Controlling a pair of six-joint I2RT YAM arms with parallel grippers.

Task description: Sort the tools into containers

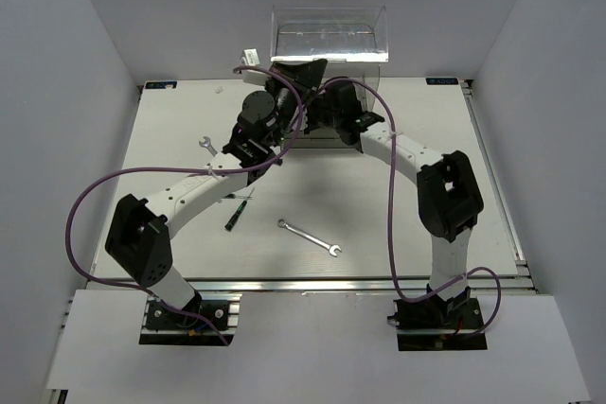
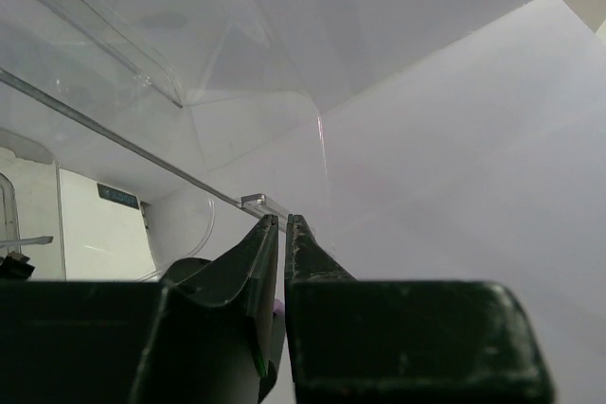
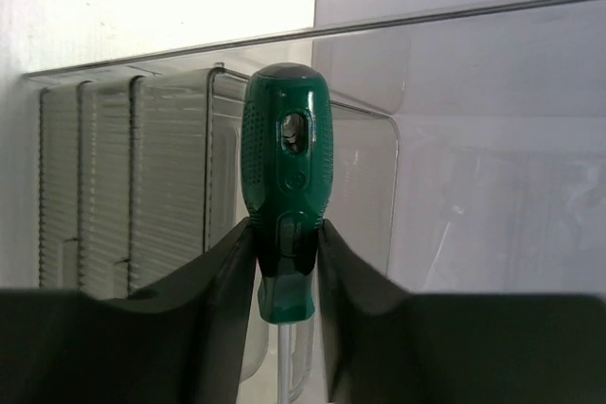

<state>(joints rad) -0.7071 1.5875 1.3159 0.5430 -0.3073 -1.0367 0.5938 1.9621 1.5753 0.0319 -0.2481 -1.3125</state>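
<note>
The green-and-black plastic-handled screwdriver [image 3: 284, 139] is off the bench, pinched upright in the right gripper [image 3: 284, 224]. Its jaws close on the narrow waist of the handle, just above the point where the thin metal shaft drops out of sight. Close behind it stand the ribbed grey-clear drawers [image 3: 170, 177] of the tall transparent plastic box [image 1: 327, 35] at the far side of the white bench [image 1: 398, 224]. The tool looks light and rigid. Its domed cap is glossy and would probably slip, so the waist with its black insets seems the right place to hold it, though the weight above the jaws could let it tip if the grip eases. The left gripper [image 2: 282, 219] has its jaws drawn almost together, with only a slit between them, and its tips sit just under a small clear plastic lip [image 2: 262, 201] on the box. I cannot tell whether they clamp that lip. The thin clear plastic is likely to flex, and the box may slide if it is pulled hard. A second green-and-black screwdriver [image 1: 235, 213] lies on the bench near the left arm. There are also two slim silver open-ended wrenches, one toward the middle [image 1: 309, 237] and one further left [image 1: 205, 146]. The wrenches are flat, hard and lie low against the surface, so they are probably best taken across the narrow shank at mid-length, where they should balance.
</note>
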